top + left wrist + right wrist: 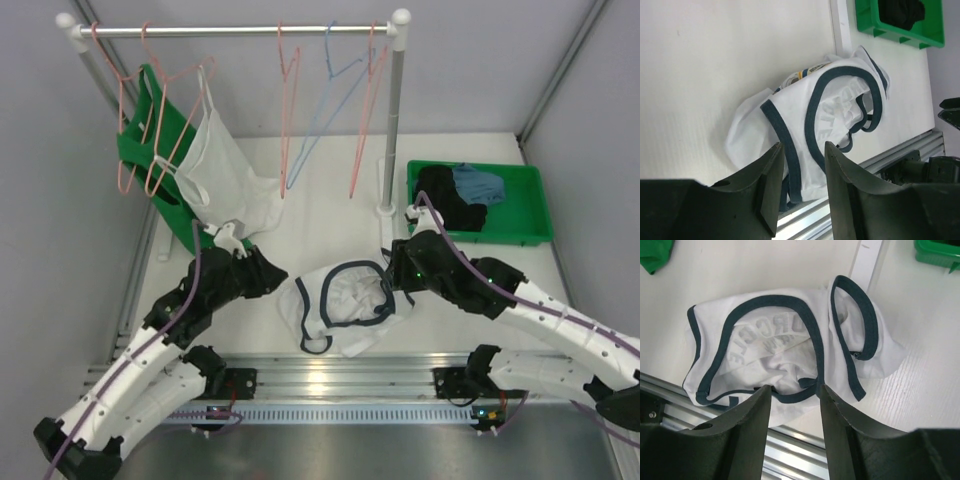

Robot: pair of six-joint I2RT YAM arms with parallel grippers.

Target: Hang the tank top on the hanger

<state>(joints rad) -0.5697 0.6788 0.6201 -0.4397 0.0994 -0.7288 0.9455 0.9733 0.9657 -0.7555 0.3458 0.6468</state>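
Top external view gives you the bench (330, 200) under a clothes rail (240, 30). The tank top (345, 300) lies crumpled at the bench's near edge, between your two arms and well apart from the bare pink hanger (285, 140) on the rail at the far side. Treat the top as light, limp and quick to bunch; it will hold no shape. Your left pincer (804, 146) and right pincer (793, 388) each hover over it with fingers apart, gripping nothing. Take hold on the navy trim (765, 302) at the shoulder straps, where the doubled edge looks firmest.
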